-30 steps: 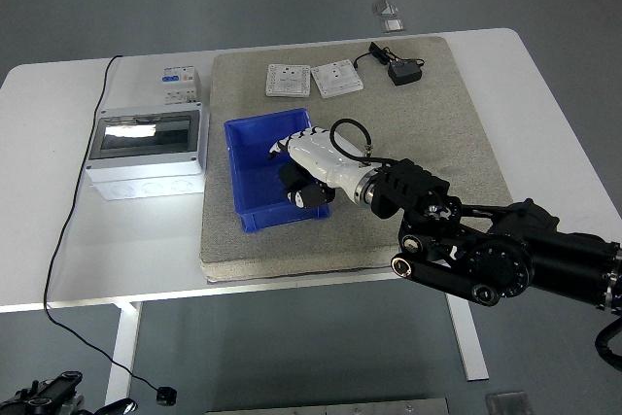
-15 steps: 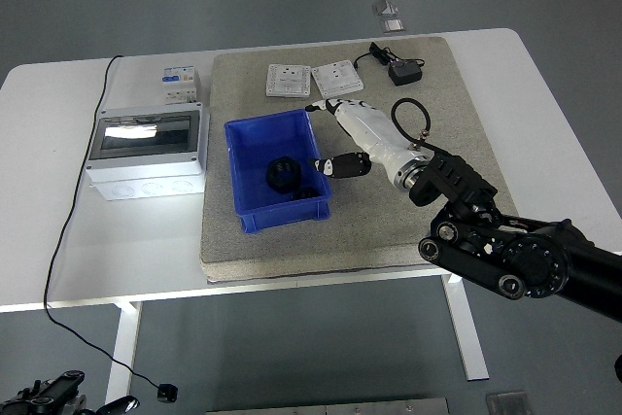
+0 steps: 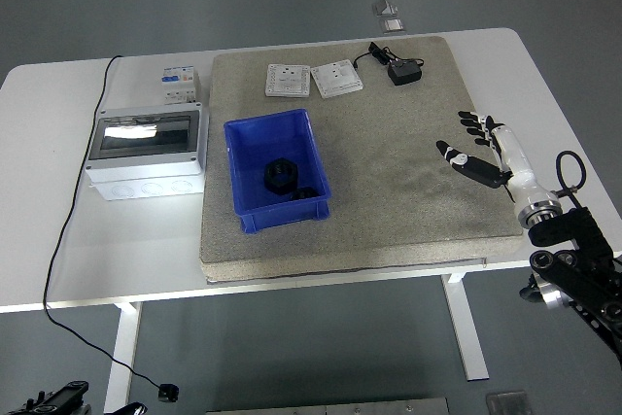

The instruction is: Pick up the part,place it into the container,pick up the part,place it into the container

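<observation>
A blue container (image 3: 277,170) stands on the grey mat (image 3: 389,191), left of centre. Inside it lie black parts (image 3: 283,178), one a ring-shaped piece and a smaller one beside it. My right hand (image 3: 478,148), white with black fingertips, hovers at the mat's right edge, far right of the container. Its fingers are spread and hold nothing. The right arm (image 3: 573,269) runs down to the lower right corner. Part of the left arm shows at the lower left corner.
Two white switch plates (image 3: 313,79) and a black power adapter (image 3: 402,71) with its cord lie at the mat's far edge. A grey enclosure with a clear lid (image 3: 148,151) and a small breaker (image 3: 179,83) sit on the white table (image 3: 58,250) at the left.
My right hand has drawn out of the blue container and swung far right to the mat's edge. A black part stays behind in the container.
</observation>
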Robot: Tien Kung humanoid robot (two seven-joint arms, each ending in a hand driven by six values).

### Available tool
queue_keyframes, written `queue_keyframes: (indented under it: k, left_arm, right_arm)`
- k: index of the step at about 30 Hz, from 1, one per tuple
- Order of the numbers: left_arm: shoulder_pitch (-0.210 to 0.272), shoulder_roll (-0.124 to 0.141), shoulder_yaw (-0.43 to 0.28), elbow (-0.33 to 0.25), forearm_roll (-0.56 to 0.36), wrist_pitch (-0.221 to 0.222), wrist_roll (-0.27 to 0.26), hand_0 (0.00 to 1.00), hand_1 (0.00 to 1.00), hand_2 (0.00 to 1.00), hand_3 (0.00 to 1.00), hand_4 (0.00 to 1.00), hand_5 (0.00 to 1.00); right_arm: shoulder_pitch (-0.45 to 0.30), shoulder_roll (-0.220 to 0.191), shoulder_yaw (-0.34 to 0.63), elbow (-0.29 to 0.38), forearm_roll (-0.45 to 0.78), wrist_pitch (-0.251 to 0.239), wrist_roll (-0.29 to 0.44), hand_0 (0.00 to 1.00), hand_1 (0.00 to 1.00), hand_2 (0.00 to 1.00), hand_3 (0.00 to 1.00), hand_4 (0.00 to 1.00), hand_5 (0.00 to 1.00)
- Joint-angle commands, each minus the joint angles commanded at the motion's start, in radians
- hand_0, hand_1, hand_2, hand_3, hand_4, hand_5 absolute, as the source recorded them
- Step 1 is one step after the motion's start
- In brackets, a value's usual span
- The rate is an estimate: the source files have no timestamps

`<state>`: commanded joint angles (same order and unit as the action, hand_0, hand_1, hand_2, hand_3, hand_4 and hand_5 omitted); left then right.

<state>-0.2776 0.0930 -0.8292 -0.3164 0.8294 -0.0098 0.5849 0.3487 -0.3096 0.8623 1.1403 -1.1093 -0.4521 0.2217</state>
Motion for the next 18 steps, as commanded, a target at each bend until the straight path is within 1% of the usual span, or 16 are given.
queue_keyframes:
  k: [2, 3, 5, 8, 9, 14, 15, 18]
  left_arm:
    - [-0.004, -0.002, -0.001, 0.0, 0.013, -0.006, 0.009, 0.691, 0.666, 0.697, 0.686, 0.758, 0.773]
    - [-0.006, -0.003, 0.0, 0.0, 0.018, -0.007, 0.012, 0.69, 0.666, 0.691, 0.676, 0.754, 0.777]
    - [-0.009, -0.004, 0.005, 0.002, 0.019, -0.004, 0.013, 0.69, 0.666, 0.691, 0.676, 0.754, 0.777]
    - [-0.011, -0.004, 0.018, 0.005, 0.002, 0.008, -0.003, 0.69, 0.666, 0.691, 0.676, 0.754, 0.777]
    - [-0.012, -0.004, 0.022, 0.006, -0.005, 0.013, -0.009, 0.692, 0.699, 0.754, 0.657, 0.754, 0.761]
    - [-0.012, -0.002, 0.048, 0.009, -0.059, 0.026, -0.044, 0.692, 0.699, 0.754, 0.657, 0.754, 0.761]
    - [-0.013, -0.001, 0.053, 0.01, -0.067, 0.027, -0.05, 0.688, 0.684, 0.734, 0.662, 0.756, 0.755]
    - [-0.015, -0.001, 0.058, 0.011, -0.07, 0.026, -0.059, 0.688, 0.684, 0.734, 0.662, 0.756, 0.755]
  right_arm:
    - [0.0, 0.01, 0.018, 0.001, 0.043, 0.001, 0.023, 0.786, 0.788, 0.803, 0.783, 0.796, 0.49]
    - [0.002, 0.013, 0.02, 0.002, 0.063, 0.002, 0.031, 0.779, 0.763, 0.784, 0.745, 0.788, 0.515]
    - [0.004, 0.015, 0.02, 0.002, 0.107, 0.006, 0.045, 0.779, 0.763, 0.784, 0.745, 0.788, 0.515]
    - [-0.007, 0.008, 0.022, -0.003, 0.171, 0.011, 0.058, 0.779, 0.763, 0.784, 0.745, 0.788, 0.515]
    - [-0.012, 0.006, 0.024, -0.005, 0.195, 0.013, 0.064, 0.759, 0.7, 0.732, 0.668, 0.775, 0.467]
    - [-0.028, 0.003, 0.041, -0.012, 0.307, 0.02, 0.107, 0.759, 0.7, 0.732, 0.668, 0.775, 0.467]
    - [-0.027, 0.006, 0.045, -0.012, 0.33, 0.019, 0.118, 0.695, 0.533, 0.649, 0.627, 0.769, 0.449]
    - [-0.019, 0.017, 0.05, -0.01, 0.386, 0.018, 0.14, 0.695, 0.533, 0.649, 0.627, 0.769, 0.449]
